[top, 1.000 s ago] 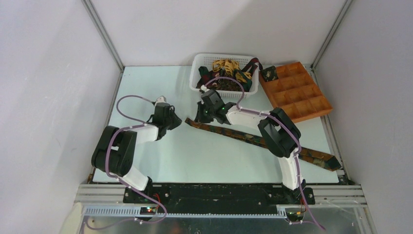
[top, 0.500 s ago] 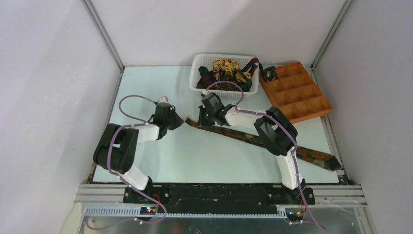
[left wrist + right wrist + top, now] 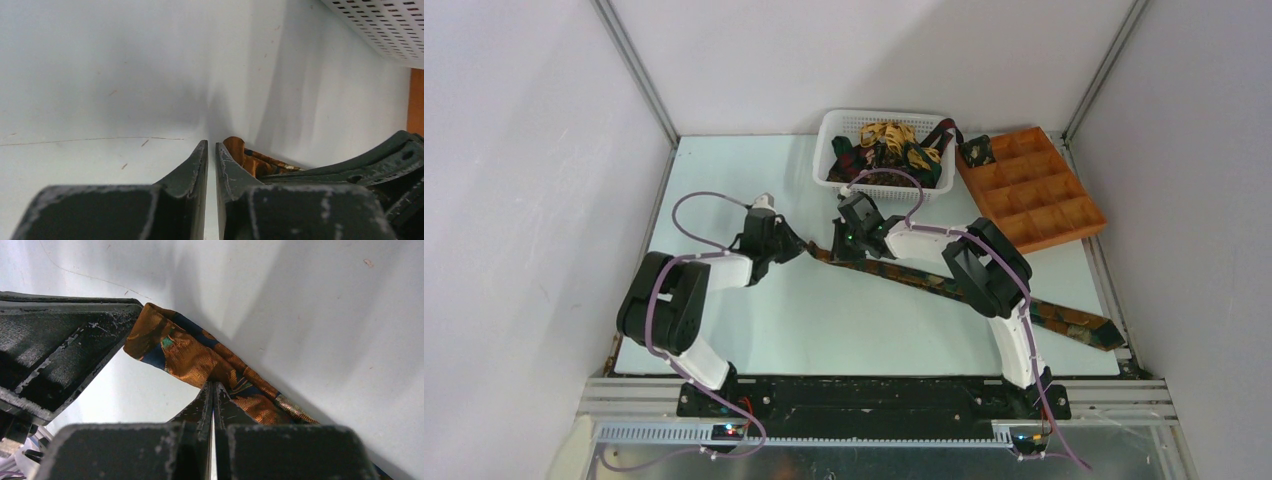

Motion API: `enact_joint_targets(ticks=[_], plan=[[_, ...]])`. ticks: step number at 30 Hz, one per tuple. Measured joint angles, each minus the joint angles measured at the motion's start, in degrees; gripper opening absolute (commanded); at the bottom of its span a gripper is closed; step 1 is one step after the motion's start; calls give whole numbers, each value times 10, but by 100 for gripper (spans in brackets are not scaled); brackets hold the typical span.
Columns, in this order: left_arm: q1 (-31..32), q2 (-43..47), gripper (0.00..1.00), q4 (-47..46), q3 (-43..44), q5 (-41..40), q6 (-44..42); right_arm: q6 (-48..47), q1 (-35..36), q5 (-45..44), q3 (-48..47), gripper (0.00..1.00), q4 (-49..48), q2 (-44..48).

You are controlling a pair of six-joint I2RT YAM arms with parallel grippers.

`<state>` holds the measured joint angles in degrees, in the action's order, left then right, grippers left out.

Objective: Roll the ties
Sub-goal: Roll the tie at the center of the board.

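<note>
One long patterned tie (image 3: 904,275) lies flat on the tabletop (image 3: 724,180), running on a slant from its narrow end near the middle out to its broad end by the near right corner; the right arm crosses over part of its length. Both arms reach in to that narrow end. The left tool (image 3: 799,247) comes at it from the left edge side, low to the surface, and in its wrist view its fingers (image 3: 197,160) stand only a thin slit apart, with bare tabletop showing through the slit and nothing between them; the orange-brown tip of the tie (image 3: 255,162) sits just beside the right-hand finger. The right tool (image 3: 839,245) points down at the tie a little way in from the tip, its fingers (image 3: 204,400) pressed together, their ends meeting the fabric (image 3: 185,347) where it bends up into a small fold; whether any cloth is pinched between them I cannot tell. At the middle of the far edge stands a white basket (image 3: 822,160) heaped with more ties (image 3: 889,150), dark and yellow-gold. An orange-brown tray (image 3: 1074,212) lies just beside it toward the far right corner, with one small rolled tie (image 3: 976,151) in its far left compartment.
</note>
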<state>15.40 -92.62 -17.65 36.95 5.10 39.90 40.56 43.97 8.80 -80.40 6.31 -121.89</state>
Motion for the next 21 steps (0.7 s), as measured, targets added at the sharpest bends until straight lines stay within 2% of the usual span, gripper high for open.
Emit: enact_joint_targets(ticks=[16, 21], plan=[[30, -1, 11, -53, 10, 67, -15, 0, -2, 3, 0, 0, 0, 0], [30, -1, 2, -60, 10, 69, -14, 2, -2, 3, 0, 0, -1, 0]])
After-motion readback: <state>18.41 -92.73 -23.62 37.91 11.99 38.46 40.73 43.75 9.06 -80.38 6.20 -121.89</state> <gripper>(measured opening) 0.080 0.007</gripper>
